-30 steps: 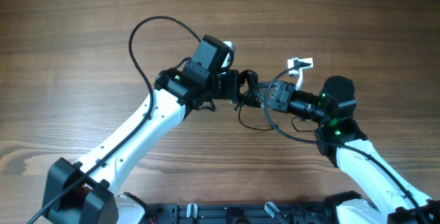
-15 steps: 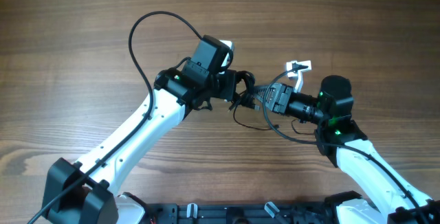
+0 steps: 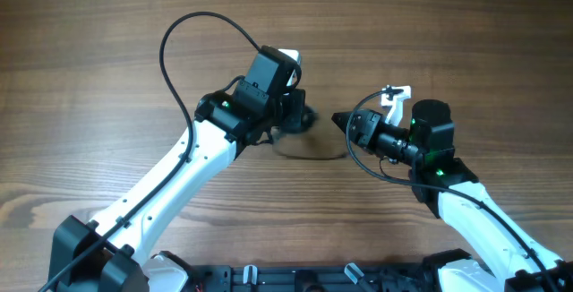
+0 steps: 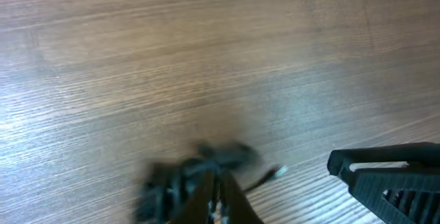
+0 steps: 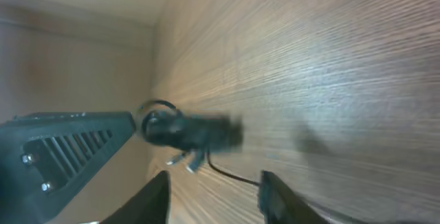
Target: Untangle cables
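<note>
The cables [image 3: 304, 120] are a small dark knot of thin black cords, held at the tips of my left gripper [image 3: 297, 118], which is shut on it. One thin strand [image 3: 313, 157] trails from the knot across the wood toward my right arm. In the left wrist view the knot [image 4: 199, 176] is blurred just beyond the closed fingers [image 4: 218, 200]. My right gripper [image 3: 340, 119] is open and empty, a short gap to the right of the knot. In the right wrist view the knot [image 5: 196, 132] hangs ahead of the spread fingers [image 5: 214, 200], with plug tips below it.
The bare wooden table [image 3: 466, 23] surrounds both arms. A thick black arm cable [image 3: 175, 37] loops up behind the left arm. A white clip [image 3: 395, 95] sits on the right arm. The arm bases run along the front edge [image 3: 295, 279].
My right gripper has let go of the cables, opened and drawn back to the right. My left gripper has shifted slightly left, keeping the knot.
</note>
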You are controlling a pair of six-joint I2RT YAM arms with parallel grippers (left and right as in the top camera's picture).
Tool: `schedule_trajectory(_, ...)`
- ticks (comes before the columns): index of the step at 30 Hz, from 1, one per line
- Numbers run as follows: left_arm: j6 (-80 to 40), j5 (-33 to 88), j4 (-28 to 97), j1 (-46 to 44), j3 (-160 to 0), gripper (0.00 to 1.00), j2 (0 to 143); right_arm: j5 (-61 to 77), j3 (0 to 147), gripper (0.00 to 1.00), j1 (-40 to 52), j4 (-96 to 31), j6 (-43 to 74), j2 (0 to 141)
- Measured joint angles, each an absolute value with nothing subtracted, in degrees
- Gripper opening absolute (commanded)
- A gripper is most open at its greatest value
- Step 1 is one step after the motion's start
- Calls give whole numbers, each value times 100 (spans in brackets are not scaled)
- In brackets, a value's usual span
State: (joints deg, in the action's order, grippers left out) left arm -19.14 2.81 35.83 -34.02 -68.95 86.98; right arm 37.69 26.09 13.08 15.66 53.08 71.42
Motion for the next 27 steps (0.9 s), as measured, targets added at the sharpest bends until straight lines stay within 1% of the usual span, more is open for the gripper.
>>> schedule_trajectory(1, -1914, 281, 3575, -3402, -6895, 4, 8698, 3723, 2609, 58, 1308, 1564, 5264, 7142)
schedule_trajectory(3, -1914, 281, 3575, -3402, -6895, 4, 8696, 3649, 2609, 63, 1308, 1557, 5210, 7142)
schedule_trajectory(9, -1916, 281, 3575, -3402, -6895, 4, 8694, 3524, 2609, 67, 1308, 1304, 5192, 7142)
schedule_trajectory(10, -1927, 263, 3575, -3402, -6895, 7, 8694, 3483, 2609, 69, 1308, 1262, 5190, 7142)
schedule_trajectory(11, -1973, 180, 3577, -3402, -6895, 21, 8694, 3446, 2609, 69, 1308, 1216, 5186, 7142)
schedule_trajectory(12, -1986, 130, 3586, -3402, -6895, 38, 8691, 3417, 2609, 70, 1308, 1142, 5172, 7142)
schedule_trajectory(14, -2110, -314, 3647, -3402, -6895, 56, 8691, 3395, 2609, 72, 1308, 1092, 5146, 7142)
schedule_trajectory(16, -2163, -775, 3669, -3393, -6895, 64, 8691, 3395, 2609, 72, 1308, 1068, 5068, 7142)
schedule_trajectory(17, -2187, -972, 3667, -3378, -6895, 63, 8694, 3391, 2609, 73, 1308, 1031, 5006, 7142)
schedule_trajectory(19, -2217, -1455, 3658, -3183, -6895, 58, 8718, 3376, 2609, 74, 1308, 906, 4910, 7142)
schedule_trajectory(22, -2069, -1599, 3481, -2681, -6897, 57, 8886, 3356, 2609, 75, 1308, 672, 4821, 7142)
schedule_trajectory(24, -1761, -1361, 3308, -2279, -6897, 52, 9107, 3341, 2609, 74, 1310, 644, 4792, 7142)
schedule_trajectory(27, -1002, -550, 3199, -1660, -6897, 45, 9601, 3336, 2609, 75, 1308, 639, 4779, 7142)
